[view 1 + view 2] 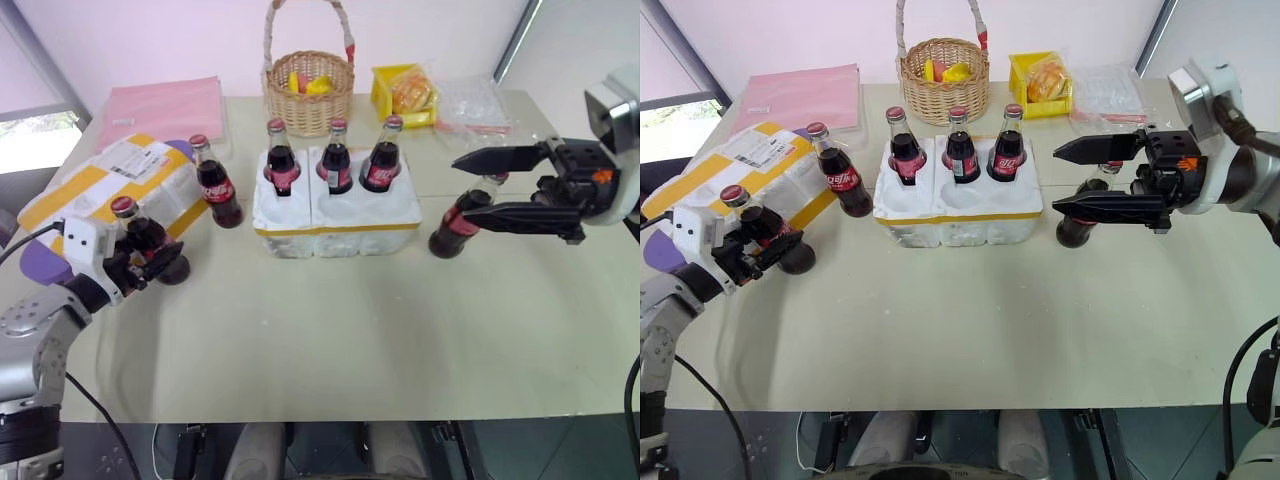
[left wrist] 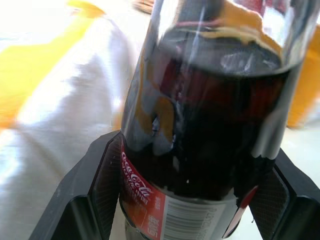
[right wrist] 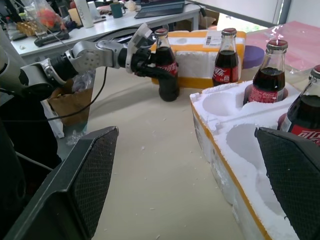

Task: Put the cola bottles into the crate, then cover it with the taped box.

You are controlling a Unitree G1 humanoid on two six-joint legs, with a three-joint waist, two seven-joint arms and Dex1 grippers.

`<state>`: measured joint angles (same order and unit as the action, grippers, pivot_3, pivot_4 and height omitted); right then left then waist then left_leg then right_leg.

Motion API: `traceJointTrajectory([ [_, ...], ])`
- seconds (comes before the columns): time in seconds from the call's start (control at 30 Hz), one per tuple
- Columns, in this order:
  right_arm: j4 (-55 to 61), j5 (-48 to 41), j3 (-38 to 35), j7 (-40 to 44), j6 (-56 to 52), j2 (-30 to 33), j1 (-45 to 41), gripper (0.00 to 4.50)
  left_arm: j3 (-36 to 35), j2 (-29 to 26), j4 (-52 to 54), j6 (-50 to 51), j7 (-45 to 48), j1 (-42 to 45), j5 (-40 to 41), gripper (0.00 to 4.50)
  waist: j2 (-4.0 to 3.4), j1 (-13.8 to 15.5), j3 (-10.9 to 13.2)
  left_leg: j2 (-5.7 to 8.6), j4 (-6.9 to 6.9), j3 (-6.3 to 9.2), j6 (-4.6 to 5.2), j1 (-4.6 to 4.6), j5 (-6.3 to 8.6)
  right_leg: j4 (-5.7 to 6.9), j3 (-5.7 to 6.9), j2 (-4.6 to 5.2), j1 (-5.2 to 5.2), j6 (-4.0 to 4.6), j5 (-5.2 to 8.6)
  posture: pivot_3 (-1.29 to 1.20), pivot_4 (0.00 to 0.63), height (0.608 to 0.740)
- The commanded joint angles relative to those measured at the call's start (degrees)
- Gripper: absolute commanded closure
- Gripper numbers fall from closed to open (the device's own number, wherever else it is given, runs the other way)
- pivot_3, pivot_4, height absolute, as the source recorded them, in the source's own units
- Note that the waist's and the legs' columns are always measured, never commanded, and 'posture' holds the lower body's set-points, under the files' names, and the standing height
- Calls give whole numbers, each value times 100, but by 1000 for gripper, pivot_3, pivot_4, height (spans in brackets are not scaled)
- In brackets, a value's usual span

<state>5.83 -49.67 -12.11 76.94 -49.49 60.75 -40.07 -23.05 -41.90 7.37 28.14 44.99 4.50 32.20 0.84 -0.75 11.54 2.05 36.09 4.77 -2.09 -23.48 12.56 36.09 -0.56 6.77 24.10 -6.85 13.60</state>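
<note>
Left fingers [image 1: 150, 262] clasp a cola bottle [image 1: 140, 240] upright on the tabletop [image 1: 330, 340], just in front of the taped box [image 1: 110, 180]. Right fingers [image 1: 480, 185] spread wide, empty, hovering over another bottle [image 1: 460, 225] partly hidden behind them. Between both: crate [image 1: 335, 220] with three bottles in back wells, front wells bare. Sixth bottle [image 1: 217, 185] beside the box. Wicker basket [image 1: 308, 88] beyond.

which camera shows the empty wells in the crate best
The right wrist view: it looks low across the crate, showing open front wells up close. Both eye views show the crate whole, front wells shallow and less distinct.
</note>
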Motion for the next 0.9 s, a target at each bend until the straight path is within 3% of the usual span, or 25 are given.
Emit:
traceJointTrajectory([
  [0.03,21,102,-133,-19,205,39,61,0,-106,-730,791,653,664,511,848,1689,10,12,6,0,0,2,0,-1,0,0,1,-1,0,0,0,0,150,738],
  [0.17,18,193,-194,-27,317,72,183,0,133,-1113,876,1203,883,1347,1277,1689,18,27,11,1,9,3,-1,-12,-1,-1,2,-1,5,5,2,0,150,738],
  [0.3,61,236,-259,-74,383,83,313,0,486,-1098,773,1594,885,2266,1477,1689,16,-22,11,4,4,0,0,-11,-1,-4,1,1,3,-17,-10,0,150,738],
  [0.43,289,170,-469,-247,389,53,627,0,1321,-554,438,2017,765,3825,1552,1689,25,11,20,0,2,4,4,-9,-1,8,-1,-11,9,-26,-10,0,150,738],
  [0.57,471,86,-652,-433,355,15,851,0,1924,118,44,2089,426,4701,1183,1689,25,3,20,5,12,2,3,-12,-2,2,-9,-10,1,-44,-21,0,150,738],
  [0.9,752,-42,-938,-867,326,-38,1177,0,2730,1525,-674,1826,-512,5433,75,1689,26,-16,21,7,12,-5,4,-9,-2,1,-21,-11,4,-54,-27,0,150,738],
])
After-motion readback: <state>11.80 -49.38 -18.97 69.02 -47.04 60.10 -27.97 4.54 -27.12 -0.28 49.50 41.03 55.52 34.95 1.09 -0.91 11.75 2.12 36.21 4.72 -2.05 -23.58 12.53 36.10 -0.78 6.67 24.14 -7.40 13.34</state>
